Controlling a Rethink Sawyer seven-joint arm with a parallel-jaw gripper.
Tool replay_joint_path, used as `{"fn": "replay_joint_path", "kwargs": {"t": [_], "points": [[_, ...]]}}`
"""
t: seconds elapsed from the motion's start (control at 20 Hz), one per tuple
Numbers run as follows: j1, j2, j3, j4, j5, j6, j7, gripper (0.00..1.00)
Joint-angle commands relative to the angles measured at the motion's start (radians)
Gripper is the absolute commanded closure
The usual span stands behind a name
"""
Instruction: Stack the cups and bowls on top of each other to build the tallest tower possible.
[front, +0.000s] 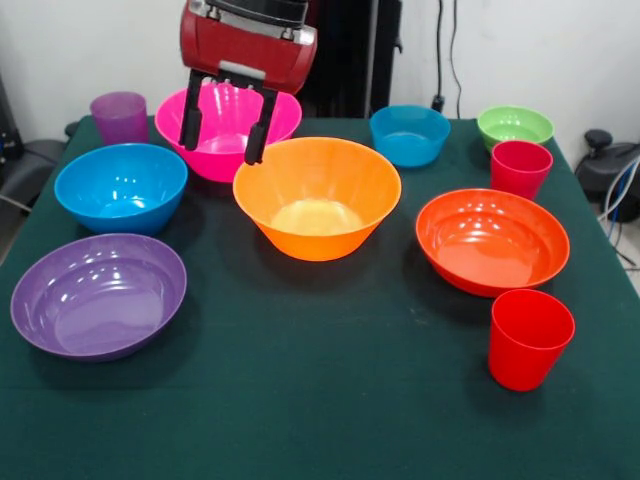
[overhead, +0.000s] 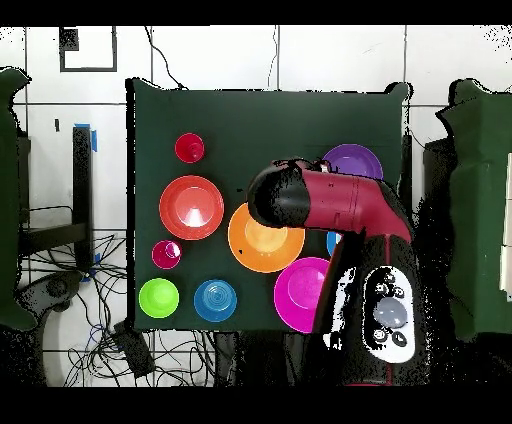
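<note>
Gripper (front: 225, 126) is hanging open and empty high above the table, near the orange bowl (front: 317, 196) on the purple bowl's side. Nothing stacked yet. Should be pinching the pink rim squarely, then lifting clear of orange.

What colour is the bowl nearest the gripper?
Orange bowl, nearest the open gripper; clearest in the overhead view.

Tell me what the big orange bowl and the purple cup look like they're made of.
Orange bowl: probably glossy opaque plastic, going by the bright highlights on its smooth inner wall. Purple cup: seemingly translucent plastic, duller and slightly see-through.
</note>
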Motion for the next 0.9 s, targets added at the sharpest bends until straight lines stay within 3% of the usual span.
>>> {"fn": "replay_joint_path", "kwargs": {"t": [0.05,0.1,0.5,0.7,0.9], "points": [[0.081,0.065,-0.026,-0.051,-0.071,0.03,0.112,0.0],[0.044,0.037,0.015,-0.01,-0.074,-0.073,0.085,0.0],[0.009,0.083,0.009,0.026,-0.082,-0.166,0.072,0.0],[0.019,0.041,0.016,0.01,-0.053,-0.081,0.033,0.0],[0.057,-0.017,0.025,-0.102,0.006,0.13,0.007,0.0]]}}
